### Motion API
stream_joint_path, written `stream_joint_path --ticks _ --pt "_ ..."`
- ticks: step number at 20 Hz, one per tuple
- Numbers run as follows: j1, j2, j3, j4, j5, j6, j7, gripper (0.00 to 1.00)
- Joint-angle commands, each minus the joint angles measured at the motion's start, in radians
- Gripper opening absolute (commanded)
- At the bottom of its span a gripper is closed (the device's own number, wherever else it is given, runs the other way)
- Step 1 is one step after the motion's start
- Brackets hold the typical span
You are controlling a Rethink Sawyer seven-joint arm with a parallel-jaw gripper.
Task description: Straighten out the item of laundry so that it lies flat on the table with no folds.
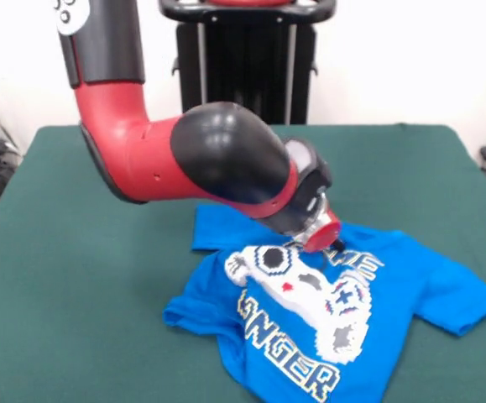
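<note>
Front view: the item of laundry (pixel 343 311), a bright blue T-shirt with its print facing up, lies on the table (pixel 75 277) toward the near right part of the surface. It is mostly spread out. One sleeve extends to the picture's right; the opposite side looks bunched and tucked near the shoulder, and the lower hem runs out of the picture.

Judged step: smoothing in progress, with folds remaining on the picture's left side of the shirt. The next move likely calls for drawing that bunched edge outward.

The gripper (pixel 320 238) sits at the shirt's upper chest, at or just above the fabric. Whether its fingers are apart or together cannot be told; the wrist hides them.
</note>
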Motion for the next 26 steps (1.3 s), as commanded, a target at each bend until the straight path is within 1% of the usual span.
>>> stream_joint_path --ticks 1,5,7,14,16,21,23,26 --pt "0.149 0.111 0.025 0.228 0.062 0.079 0.128 1.00" --pt "0.214 0.074 -0.042 0.232 0.120 0.125 0.249 1.00" --pt "0.240 0.060 -0.069 0.236 0.140 0.134 0.274 1.00" --pt "0.300 0.050 -0.132 0.224 0.187 0.132 0.266 1.00" --pt "0.307 0.035 -0.148 0.227 0.192 0.143 0.261 1.00" --pt "0.319 -0.063 -0.211 0.264 0.175 0.180 0.244 1.00" --pt "0.330 -0.091 -0.231 0.255 0.161 0.183 0.234 1.00" --pt "0.338 -0.142 -0.236 0.248 0.164 0.220 0.222 1.00"
